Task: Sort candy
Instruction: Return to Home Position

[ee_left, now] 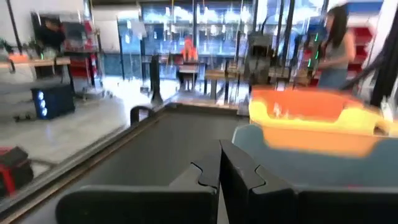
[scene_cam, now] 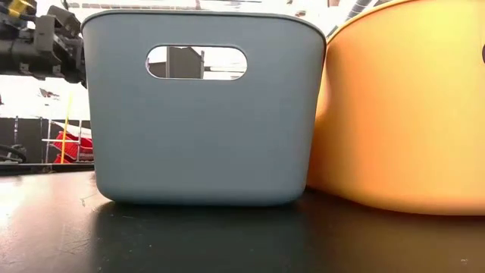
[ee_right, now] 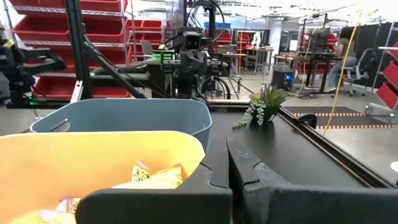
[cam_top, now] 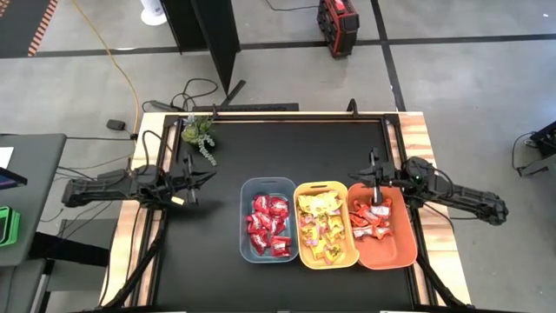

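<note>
While both arms hang out at the sides, the black table [cam_top: 287,148] is bare apart from a green plant sprig [cam_top: 198,132] at the far left and three bins in a tight row, near and right of centre. Concrete floor all round; yellow cable [cam_top: 122,69] far left, red case [cam_top: 339,24] beyond the table's far edge, just right of centre. Red shelving [ee_right: 37,37] and a standing person [ee_left: 339,43] show beyond the table.

Candy is all binned, none loose on the table:
- deep red candy [cam_top: 268,224] in the blue-grey bin [scene_cam: 197,129], left
- yellow candy [cam_top: 320,228] in the yellow bin [cam_top: 326,184], middle
- orange-red candy [cam_top: 373,217] in the orange bin [cam_top: 391,248], right

All wrappers are shiny and crinkled, piled loosely.

Left gripper [ee_left: 219,180] is well left of the blue-grey bin, fingers clenched together, nothing held. Right gripper [ee_right: 228,165] is over the orange bin's far end, fingers likewise pressed together and empty.
</note>
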Available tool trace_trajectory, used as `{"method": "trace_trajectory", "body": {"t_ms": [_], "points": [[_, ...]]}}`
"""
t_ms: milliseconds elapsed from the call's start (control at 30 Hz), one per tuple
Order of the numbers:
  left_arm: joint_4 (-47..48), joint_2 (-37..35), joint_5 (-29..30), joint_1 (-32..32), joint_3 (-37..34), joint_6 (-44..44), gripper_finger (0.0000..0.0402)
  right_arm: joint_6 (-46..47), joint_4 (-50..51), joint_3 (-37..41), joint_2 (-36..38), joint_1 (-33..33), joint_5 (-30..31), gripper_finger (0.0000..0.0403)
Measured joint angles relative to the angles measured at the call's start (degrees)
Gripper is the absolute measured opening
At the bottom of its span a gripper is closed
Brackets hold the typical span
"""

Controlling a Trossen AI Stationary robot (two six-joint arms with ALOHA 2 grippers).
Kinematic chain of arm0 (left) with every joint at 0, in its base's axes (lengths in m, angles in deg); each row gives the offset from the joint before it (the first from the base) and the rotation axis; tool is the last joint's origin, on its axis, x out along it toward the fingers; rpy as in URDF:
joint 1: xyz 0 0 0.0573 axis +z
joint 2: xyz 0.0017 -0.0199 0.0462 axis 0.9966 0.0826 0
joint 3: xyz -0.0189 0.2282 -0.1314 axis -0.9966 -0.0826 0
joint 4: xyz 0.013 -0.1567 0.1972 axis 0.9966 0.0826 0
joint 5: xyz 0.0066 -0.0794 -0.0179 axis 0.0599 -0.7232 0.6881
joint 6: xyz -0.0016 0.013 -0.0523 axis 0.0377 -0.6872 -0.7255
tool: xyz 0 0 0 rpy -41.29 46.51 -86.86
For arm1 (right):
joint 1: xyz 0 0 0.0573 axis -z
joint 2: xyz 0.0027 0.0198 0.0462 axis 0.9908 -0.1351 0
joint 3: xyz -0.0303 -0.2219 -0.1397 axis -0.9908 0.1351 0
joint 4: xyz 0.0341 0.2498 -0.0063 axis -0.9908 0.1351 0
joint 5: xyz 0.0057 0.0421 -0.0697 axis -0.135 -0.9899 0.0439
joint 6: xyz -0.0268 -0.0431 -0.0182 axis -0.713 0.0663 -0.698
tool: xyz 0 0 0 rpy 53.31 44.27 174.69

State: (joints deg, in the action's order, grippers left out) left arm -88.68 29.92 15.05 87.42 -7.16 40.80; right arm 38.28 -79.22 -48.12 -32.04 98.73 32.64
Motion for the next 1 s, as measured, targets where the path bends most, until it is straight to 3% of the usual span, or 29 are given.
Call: {"method": "trace_trajectory", "body": {"t_ms": [267,600,1000], "points": [[2.22,0.87,-0.11,-0.33,0.62,0.00,0.0000,-1.31,0.35,0.00,-0.32,0.00,0.97,0.0002],[2.65,1.13,-0.11,-0.31,0.60,-2.29,0.0005,-1.15,0.06,0.02,-0.32,0.00,0.96,0.0037],[2.83,1.13,-0.09,-0.31,0.58,-2.42,0.0005,-1.13,-0.05,0.04,-0.32,0.00,0.96,0.0040]]}}
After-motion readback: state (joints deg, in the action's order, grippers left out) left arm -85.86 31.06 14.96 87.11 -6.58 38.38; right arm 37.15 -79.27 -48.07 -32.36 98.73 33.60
